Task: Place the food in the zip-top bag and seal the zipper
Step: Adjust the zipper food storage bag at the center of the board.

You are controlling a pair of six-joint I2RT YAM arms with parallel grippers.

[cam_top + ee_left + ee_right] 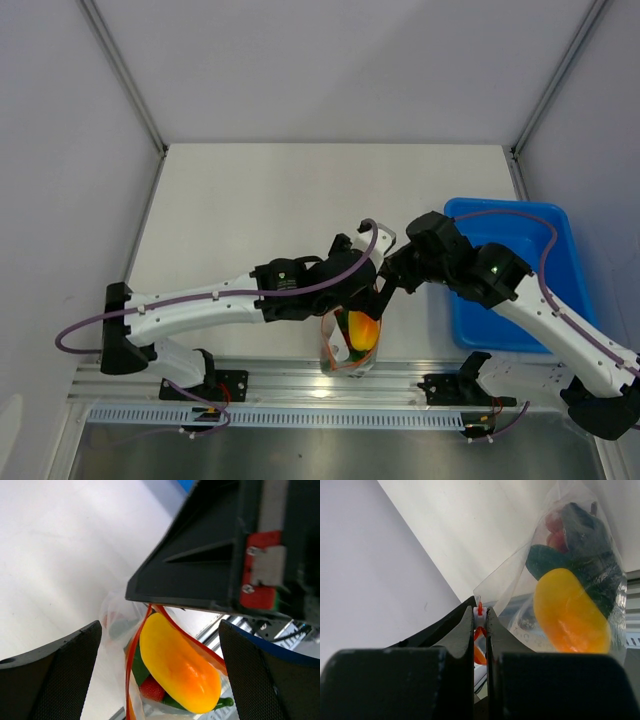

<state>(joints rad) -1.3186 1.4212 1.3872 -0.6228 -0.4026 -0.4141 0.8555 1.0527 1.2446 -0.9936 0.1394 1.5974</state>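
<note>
The zip-top bag hangs at the table's near edge, mouth up. Inside it lie the yellow-orange pepper, the long green pepper and red tomatoes. In the right wrist view the bag dangles with the yellow-orange pepper, green pepper and tomatoes showing through. My right gripper is shut on the white slider tab of the orange-red zipper. My left gripper stands wide open just above the bag's mouth, holding nothing. In the top view both grippers, left and right, meet over the bag.
A blue bin sits at the right of the table, partly under my right arm. A metal rail runs along the near edge just below the bag. White walls enclose the table on three sides.
</note>
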